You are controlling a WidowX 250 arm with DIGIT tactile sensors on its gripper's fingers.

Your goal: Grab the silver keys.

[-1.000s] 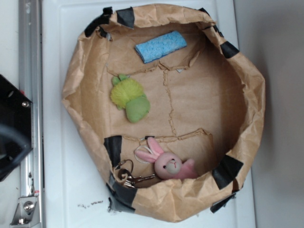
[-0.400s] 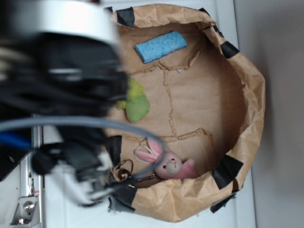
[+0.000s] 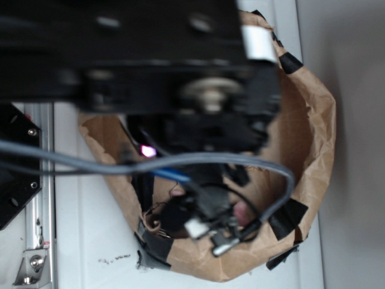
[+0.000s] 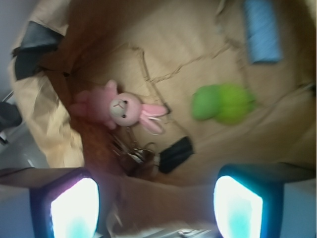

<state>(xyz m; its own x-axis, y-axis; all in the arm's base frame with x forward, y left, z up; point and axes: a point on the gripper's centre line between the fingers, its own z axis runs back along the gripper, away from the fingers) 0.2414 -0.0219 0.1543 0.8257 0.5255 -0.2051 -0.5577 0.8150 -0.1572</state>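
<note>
Nearest the wrist camera, the tool (image 4: 156, 208) hangs with its two lit pads spread wide and nothing between them. Just beyond, the silver keys (image 4: 132, 151) lie on the brown paper bag's (image 4: 44, 119) floor, close under the pink bunny (image 4: 119, 110). I'd lower straight over the rings, keeping clear of the bunny's ears.

one pink bunny (image 4: 122, 107), one key bunch (image 4: 132, 150), one green toy (image 4: 222, 102), one blue sponge (image 4: 263, 30)

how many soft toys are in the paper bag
2. The pink plush bunny lies by the bag's left wall in the wrist view, just above the keys; the green plush toy lies right of it. Others may be hidden.
</note>
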